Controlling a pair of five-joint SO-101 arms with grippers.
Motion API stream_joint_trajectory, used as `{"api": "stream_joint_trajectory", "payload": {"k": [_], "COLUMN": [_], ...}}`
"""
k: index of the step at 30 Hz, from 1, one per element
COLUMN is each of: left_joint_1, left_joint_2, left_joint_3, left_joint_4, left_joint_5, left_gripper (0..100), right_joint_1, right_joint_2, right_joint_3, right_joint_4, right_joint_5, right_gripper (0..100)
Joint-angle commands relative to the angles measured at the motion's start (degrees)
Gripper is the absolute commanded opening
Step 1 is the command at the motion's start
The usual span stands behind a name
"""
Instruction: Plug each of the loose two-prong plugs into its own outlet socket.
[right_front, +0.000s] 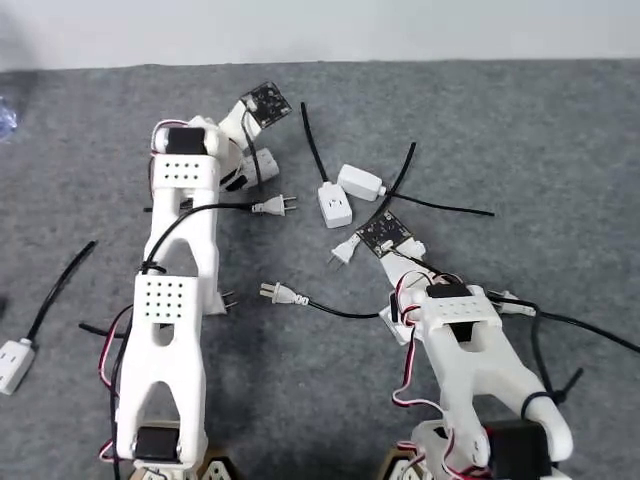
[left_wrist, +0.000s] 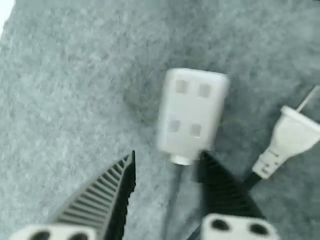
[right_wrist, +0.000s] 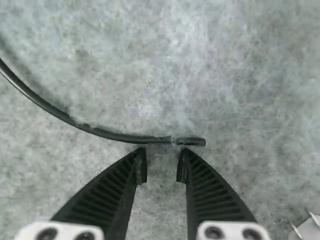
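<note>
My left gripper (left_wrist: 168, 156) is open just above a white outlet socket (left_wrist: 192, 112), with its fingers on either side of the socket's cable end. A white two-prong plug (left_wrist: 290, 137) lies on the mat right beside that socket; the same plug (right_front: 275, 206) shows in the high view next to the left arm's head. My right gripper (right_wrist: 162, 152) stands slightly open over bare mat, its tips just short of the cut end of a black cable (right_wrist: 190, 141), with nothing between them. Another plug (right_front: 343, 250) lies beside the right arm's wrist camera.
Two more white sockets (right_front: 335, 205) (right_front: 360, 182) lie mid-table with black cables trailing off. A fourth socket (right_front: 12, 365) sits at the left edge. Further loose plugs (right_front: 280, 293) (right_front: 505, 298) rest near the right arm. Grey mat covers the table.
</note>
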Motion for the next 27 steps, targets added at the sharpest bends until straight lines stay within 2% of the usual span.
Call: {"api": "stream_joint_trajectory", "payload": {"k": [1, 5, 8, 10, 15, 20, 22, 24, 27], "left_joint_1": [0.18, 0.0, -0.79, -0.97, -0.62, -0.44, -0.44, -0.44, -0.7], "left_joint_2": [-0.18, -0.79, -0.35, -0.18, 0.0, 2.46, 3.78, 4.48, 4.84], "left_joint_3": [2.95, 2.15, -4.53, -7.87, -6.81, -0.92, 0.66, 0.75, 0.75], "left_joint_4": [0.7, 6.33, 8.35, 8.18, 4.48, -5.36, -6.86, -6.51, -6.15], "left_joint_5": [-4.48, -5.27, -5.27, -5.27, -5.19, -1.67, -0.79, -0.97, -1.05], "left_gripper": [6, 18, 28, 31, 31, 31, 31, 26, 10], "right_joint_1": [-0.57, -0.57, -0.57, -0.57, -0.57, -0.57, -0.57, -0.57, -0.57], "right_joint_2": [-0.04, -0.04, -0.04, -0.04, -0.04, -0.04, -0.04, -0.04, -0.04], "right_joint_3": [-0.09, -0.09, -0.09, -0.09, -0.09, -0.09, -0.09, -0.09, -0.09], "right_joint_4": [-0.92, -0.92, -0.92, -0.92, -0.92, -0.84, -0.84, -0.84, -0.84], "right_joint_5": [-0.18, -0.18, -0.18, -0.18, -0.18, -0.18, -0.18, -0.18, -0.18], "right_gripper": [10.5, 10.5, 10.5, 10.5, 10.5, 10.5, 10.5, 10.5, 10.5]}}
